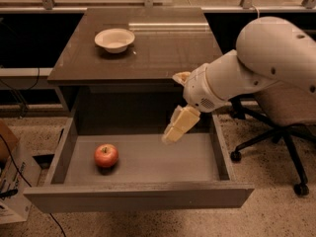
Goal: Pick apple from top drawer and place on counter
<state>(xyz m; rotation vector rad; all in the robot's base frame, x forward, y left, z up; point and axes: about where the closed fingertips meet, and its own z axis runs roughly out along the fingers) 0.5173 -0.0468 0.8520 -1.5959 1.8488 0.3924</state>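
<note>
The red apple [106, 155] lies on the floor of the open top drawer [148, 162], in its left part. My gripper [173, 107] hangs over the drawer's middle right, below the counter's front edge. It is to the right of the apple and well apart from it. Its cream fingers [180, 124] are spread and hold nothing. The counter [163, 48] is the dark glossy tabletop behind the drawer.
A cream-white bowl [114, 39] stands on the counter's left part. An office chair [276, 127] stands to the right of the drawer, under my arm. A cardboard box [12, 177] and cables are on the floor at the left.
</note>
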